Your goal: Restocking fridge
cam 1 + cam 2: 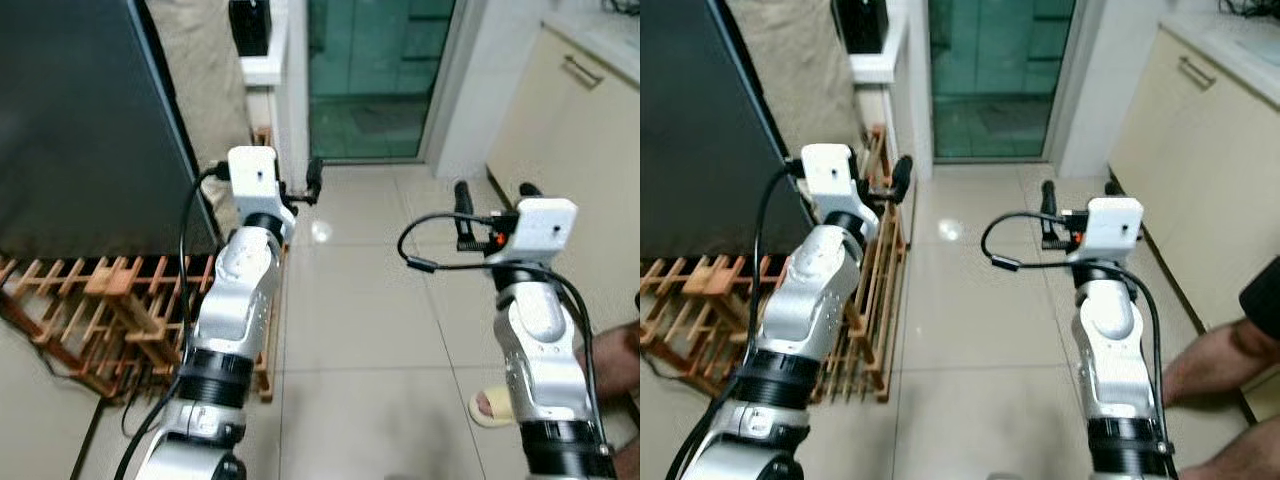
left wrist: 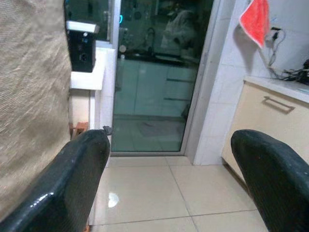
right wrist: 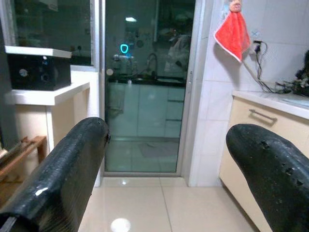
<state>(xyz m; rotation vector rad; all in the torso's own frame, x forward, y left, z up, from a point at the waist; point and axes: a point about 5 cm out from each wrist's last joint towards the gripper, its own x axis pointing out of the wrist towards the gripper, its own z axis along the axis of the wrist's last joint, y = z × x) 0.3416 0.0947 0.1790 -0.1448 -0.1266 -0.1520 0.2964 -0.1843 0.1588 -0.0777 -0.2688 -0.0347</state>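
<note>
Fridge (image 1: 85, 120): the large dark cabinet to the robot's left is judged to be it. It stands closed as far as can be seen, just beside the left arm, behind a low wooden rack (image 1: 110, 305) on the floor.

Left gripper (image 1: 300, 188): raised at mid height, pointing forward past the fridge's edge. Fingers (image 2: 72, 181) spread wide, holding nothing.

Right gripper (image 1: 492, 200): raised likewise, well apart from the fridge. Fingers (image 3: 270, 166) wide open, empty.

Step in hand, as judged: approach, with no goods carried. To do it well, the robot should turn left to face the fridge front squarely, keep its feet and the left arm's loose cable clear of the rack, and find the door's edge or handle before reaching. No handle can be made out from here.

Floor (image 1: 370, 320): pale glossy tiles, reflecting a ceiling light; possibly slippery.

Room: glass sliding door (image 1: 375, 75) ahead, dark beyond. Cream cupboard (image 1: 570, 130) with a bar handle to the right, a red cloth (image 3: 233, 35) hanging on the wall above the counter. A small black appliance (image 3: 36, 71) sits on a white shelf. A person's leg (image 1: 1210, 360) stands close to the right arm; allow room.
</note>
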